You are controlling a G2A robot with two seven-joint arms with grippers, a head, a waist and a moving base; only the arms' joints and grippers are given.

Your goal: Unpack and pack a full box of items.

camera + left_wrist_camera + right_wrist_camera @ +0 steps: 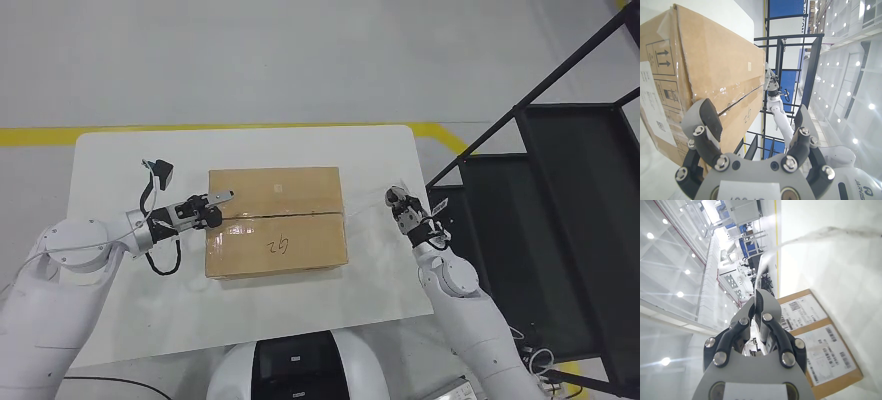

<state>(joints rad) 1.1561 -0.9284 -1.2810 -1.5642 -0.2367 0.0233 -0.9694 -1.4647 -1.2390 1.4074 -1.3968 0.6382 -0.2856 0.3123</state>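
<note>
Lying closed in the middle of the table (120, 160), the box (277, 222) is pointing its long taped seam from the left gripper (222, 203), gaping empty at one end, across to the right gripper (398, 198), which is clenching a peeled tape strip (763, 264) just beyond the other end

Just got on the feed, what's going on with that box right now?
The cardboard box sits on the white table with its top flaps closed along the centre seam. The right gripper, off the box's right end, is shut on a strip of clear tape that appears to run back toward the box. The left gripper is open at the box's left end, with one finger over the top near the seam, holding nothing. Nothing is unpacked yet.
</note>
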